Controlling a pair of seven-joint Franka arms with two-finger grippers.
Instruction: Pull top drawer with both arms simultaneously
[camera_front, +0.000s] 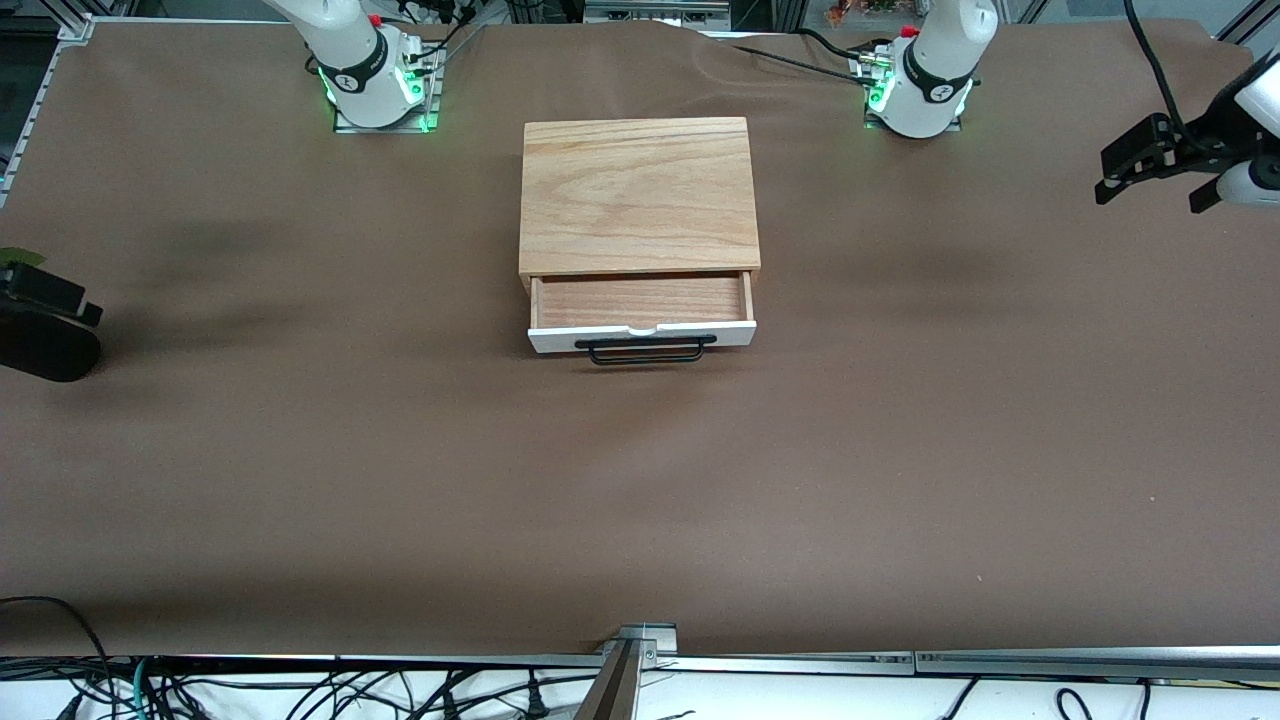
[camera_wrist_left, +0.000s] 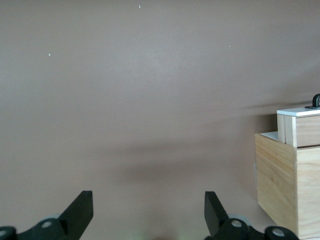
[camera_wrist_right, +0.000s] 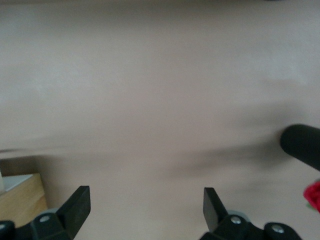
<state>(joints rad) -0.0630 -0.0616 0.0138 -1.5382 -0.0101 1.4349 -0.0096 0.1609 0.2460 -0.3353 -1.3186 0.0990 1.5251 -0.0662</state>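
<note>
The top drawer stands part way out of the wooden cabinet, its light-wood tray bare inside. Its black bar handle faces the front camera. My left gripper hangs open over the table at the left arm's end, well apart from the cabinet. In the left wrist view the left gripper holds nothing, and the drawer juts from the cabinet. My right gripper is at the right arm's end of the table. In the right wrist view the right gripper is open and holds nothing.
Brown cloth covers the table. The two arm bases stand farther from the front camera than the cabinet. A black rounded object and something red show at the edge of the right wrist view.
</note>
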